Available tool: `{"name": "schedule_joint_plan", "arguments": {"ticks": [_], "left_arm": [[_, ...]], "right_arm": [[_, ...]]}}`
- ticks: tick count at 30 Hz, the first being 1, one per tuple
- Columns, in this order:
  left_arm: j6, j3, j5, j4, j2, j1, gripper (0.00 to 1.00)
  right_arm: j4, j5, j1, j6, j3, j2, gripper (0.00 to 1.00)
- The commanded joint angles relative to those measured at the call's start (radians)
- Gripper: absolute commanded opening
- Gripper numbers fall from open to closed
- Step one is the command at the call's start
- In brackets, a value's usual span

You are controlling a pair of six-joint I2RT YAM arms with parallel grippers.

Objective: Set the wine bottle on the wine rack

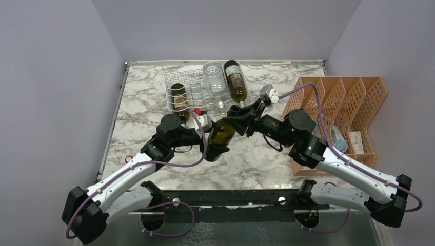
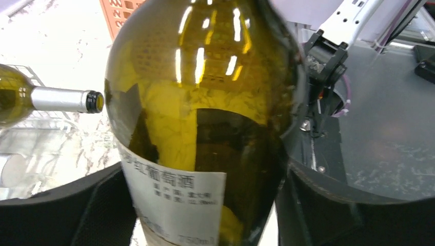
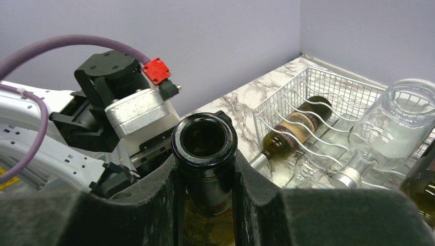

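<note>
Wine bottle (image 1: 221, 134), olive-green glass with a white printed label and an uncorked mouth: held tilted above the marble-patterned table (image 1: 267, 159) at frame centre, between the two arms, clear of the white wire-mesh wine rack (image 1: 172, 77) at upper centre.

Left gripper (image 1: 213, 141): closing across the wide body at label height. The left wrist view shows black pads (image 2: 66, 210) on either flank of the glass.

Right gripper (image 1: 238, 114): closed around the neck just under the lip. The right wrist view looks straight down into the open mouth (image 3: 204, 139).

Rack contents: a dark bottle with a brown label (image 1: 179, 97) at its left, a clear glass bottle (image 1: 214, 79) mid-right, and a dark labelled bottle (image 1: 236, 82) at its right edge. The cradle between the first two looks free, but I cannot confirm this.

An orange perforated plastic divider tray (image 1: 354, 102) stands at the right and is not involved.

Handling, as judged:
- The glass is rigid, smooth and slippery, and would break if dropped.
- Light passes through the body, so the bottle is probably empty and moderately light, with its weight biased toward the base.
- The neck grip carries the load and the body grip is still closing.
- The bottle should be lowered lying flat, base inward, into a wire trough.
- The risks are knocking the neighbouring bottles and the bottle rolling when released.
</note>
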Motion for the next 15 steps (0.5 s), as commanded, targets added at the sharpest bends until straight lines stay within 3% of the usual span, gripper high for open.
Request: {"name": "schedule_joint_plan", "arguments": {"ticks": [1, 5, 6, 7, 8, 12, 15], "left_arm": [[-0.002, 0.011, 0.003, 0.057, 0.013, -0.012, 0.77], [0.070, 0.011, -0.068, 0.060, -0.015, -0.013, 0.37], [0.096, 0.018, -0.077, 0.055, -0.025, -0.013, 0.28], [0.126, 0.032, -0.092, 0.038, -0.035, -0.013, 0.10], [0.165, 0.050, -0.116, 0.011, -0.045, -0.013, 0.00], [0.348, 0.133, -0.283, -0.134, -0.059, -0.013, 0.00], [0.518, 0.182, -0.405, -0.221, -0.059, -0.013, 0.00]], "right_arm": [[0.194, 0.008, 0.001, 0.037, 0.048, -0.056, 0.01], [0.148, 0.011, 0.000, 0.039, 0.051, -0.071, 0.01], [0.125, 0.013, 0.001, 0.038, 0.054, -0.076, 0.04], [0.093, 0.015, 0.000, 0.034, 0.059, -0.086, 0.10], [0.056, 0.020, 0.001, 0.032, 0.066, -0.095, 0.18], [-0.097, 0.032, 0.001, 0.037, 0.088, -0.142, 0.60], [-0.234, 0.016, 0.001, 0.027, 0.109, -0.167, 0.72]]}}
